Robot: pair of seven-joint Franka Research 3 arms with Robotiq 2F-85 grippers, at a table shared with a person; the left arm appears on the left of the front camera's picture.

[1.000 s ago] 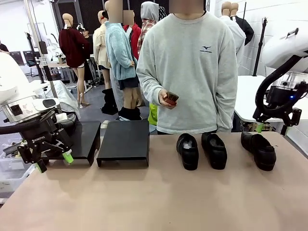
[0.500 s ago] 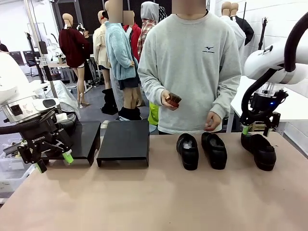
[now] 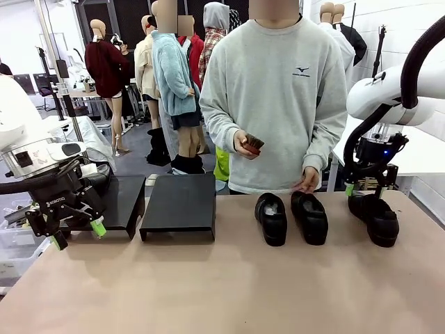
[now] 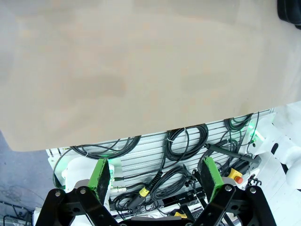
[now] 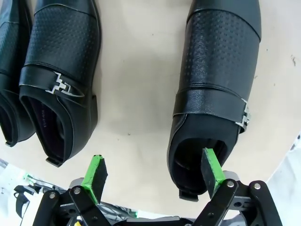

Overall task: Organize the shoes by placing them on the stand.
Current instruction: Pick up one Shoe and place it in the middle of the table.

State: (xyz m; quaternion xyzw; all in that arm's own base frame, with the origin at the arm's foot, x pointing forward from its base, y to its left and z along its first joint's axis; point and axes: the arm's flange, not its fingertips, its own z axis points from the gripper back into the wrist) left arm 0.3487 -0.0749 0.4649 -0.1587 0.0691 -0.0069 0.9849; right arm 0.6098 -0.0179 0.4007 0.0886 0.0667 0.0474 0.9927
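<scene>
The right gripper (image 3: 364, 191) stands wide open with nothing between its pads, low over the heel end of the rightmost shoe (image 3: 376, 218). In the right wrist view the right gripper (image 5: 154, 174) has one green pad (image 5: 211, 170) over that shoe's (image 5: 218, 80) heel opening and the other over bare surface (image 5: 141, 94); whether a pad touches the leather cannot be told. Beside it lies a second buckled shoe (image 5: 61, 75), with a third shoe (image 5: 10, 70) against it. In the front view these two shoes (image 3: 271, 219) (image 3: 310, 217) sit side by side mid-surface, toes away from the robot, well apart from the stand.

The left gripper (image 3: 78, 234) hangs wide open and empty at the surface's left edge, in front of the left black stand (image 3: 125, 202); a second black stand (image 3: 181, 205) sits just beside it. The left stand has a black shoe on it; the second is bare. The person's hand (image 3: 306, 181) hovers behind the shoes.
</scene>
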